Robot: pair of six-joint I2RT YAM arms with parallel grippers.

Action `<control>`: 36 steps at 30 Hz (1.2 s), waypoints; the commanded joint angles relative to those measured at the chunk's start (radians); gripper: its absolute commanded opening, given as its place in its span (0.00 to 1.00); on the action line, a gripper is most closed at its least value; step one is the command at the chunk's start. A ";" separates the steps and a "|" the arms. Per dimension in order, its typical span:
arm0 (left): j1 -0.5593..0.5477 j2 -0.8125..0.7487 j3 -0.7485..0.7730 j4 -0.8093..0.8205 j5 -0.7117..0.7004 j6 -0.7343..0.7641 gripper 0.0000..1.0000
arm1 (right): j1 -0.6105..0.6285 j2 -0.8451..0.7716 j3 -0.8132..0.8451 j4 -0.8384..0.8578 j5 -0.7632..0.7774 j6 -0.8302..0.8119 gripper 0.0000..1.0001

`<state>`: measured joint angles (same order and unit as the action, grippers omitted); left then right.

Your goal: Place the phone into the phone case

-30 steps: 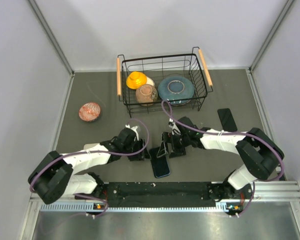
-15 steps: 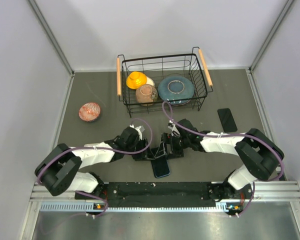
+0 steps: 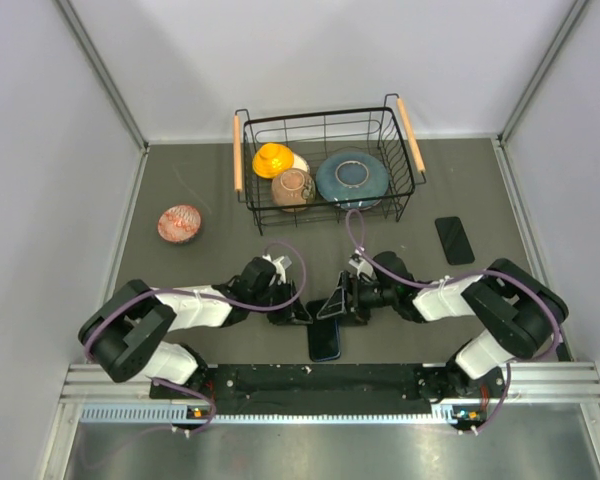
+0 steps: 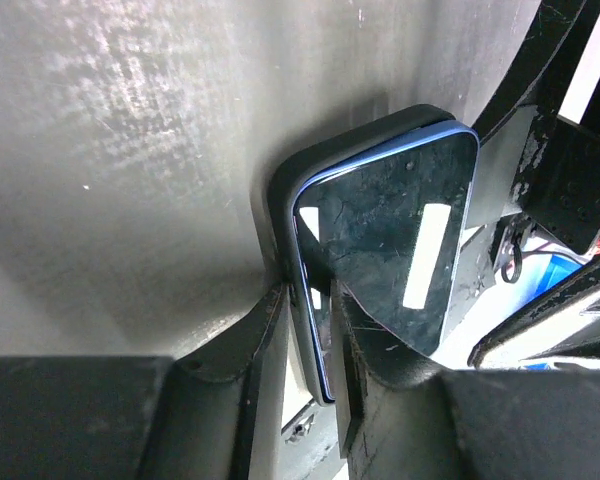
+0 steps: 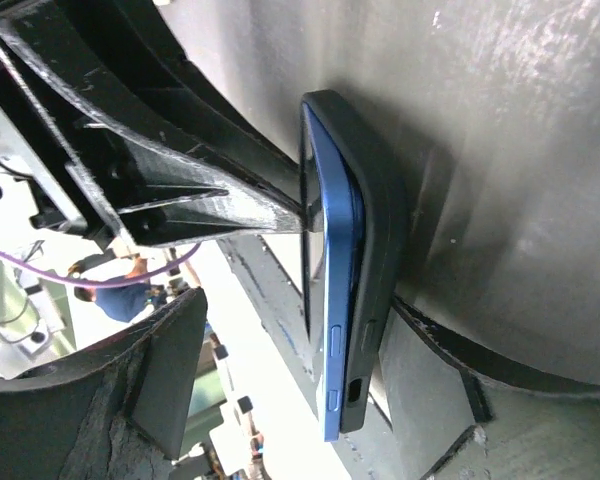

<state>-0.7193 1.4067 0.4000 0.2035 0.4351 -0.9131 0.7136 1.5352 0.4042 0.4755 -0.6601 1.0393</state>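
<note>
Partly seated in its matte dark phone case [image 4: 280,200] on the tabletop [image 4: 130,150], the glossy blue-rimmed phone [image 4: 390,230] had one end hidden behind the left tool [image 4: 310,310], which pinched its edge. The right tool [image 5: 362,268] straddled both, one finger clear of the screen; it was not squeezing.

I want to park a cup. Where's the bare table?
Bare: the back-left corner, between the basket and the small bowl, and the back-right corner, beyond the spare phone. Crowded: front centre, where the left claw and right claw meet at the phone and case.
</note>
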 commanded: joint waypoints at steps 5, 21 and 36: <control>-0.020 0.049 -0.020 0.040 0.057 -0.003 0.27 | -0.020 -0.073 0.018 0.134 -0.062 -0.028 0.62; -0.020 0.097 -0.007 0.056 0.076 0.000 0.30 | -0.028 -0.075 0.027 0.048 -0.042 -0.068 0.10; -0.020 0.120 0.030 0.036 0.079 -0.001 0.32 | -0.026 -0.141 0.084 -0.117 -0.042 -0.142 0.40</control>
<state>-0.7177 1.4975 0.4248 0.2680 0.5415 -0.9260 0.6849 1.4635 0.4419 0.2684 -0.6746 0.9009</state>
